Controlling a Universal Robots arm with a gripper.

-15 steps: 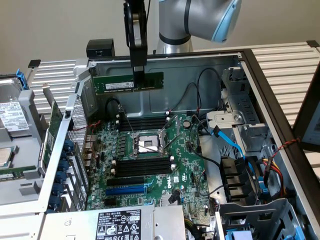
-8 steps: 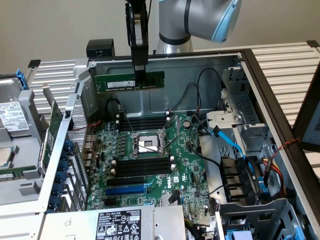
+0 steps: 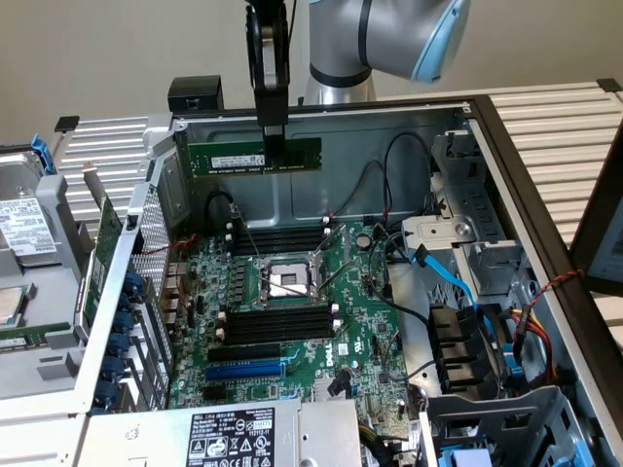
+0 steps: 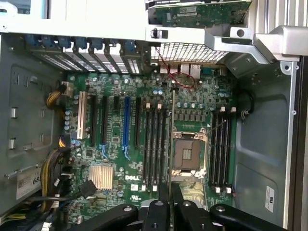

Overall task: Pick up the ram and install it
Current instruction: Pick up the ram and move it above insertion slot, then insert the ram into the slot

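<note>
The ram [image 3: 229, 158], a long green stick with a white label, hangs level high above the motherboard [image 3: 360, 321], close to the case's far wall. My gripper [image 3: 274, 146] is shut on it near its middle, its black fingers pointing straight down. In the wrist view the ram [image 4: 172, 134] is a thin edge-on line running out from my gripper [image 4: 171, 195], over the CPU socket [image 4: 185, 154]. Black memory slots with white clips lie on both sides of the socket: one bank [image 3: 277, 238] on the far side and one bank [image 3: 277, 321] on the near side.
A blue expansion slot [image 3: 243, 370] lies in front of the near bank. Blue and black cables [image 3: 458, 292] and a drive cage [image 3: 467, 243] crowd the exterior view's right. A card bracket wall [image 3: 127, 292] stands on the left, and a labelled power supply [image 3: 229, 436] is in front.
</note>
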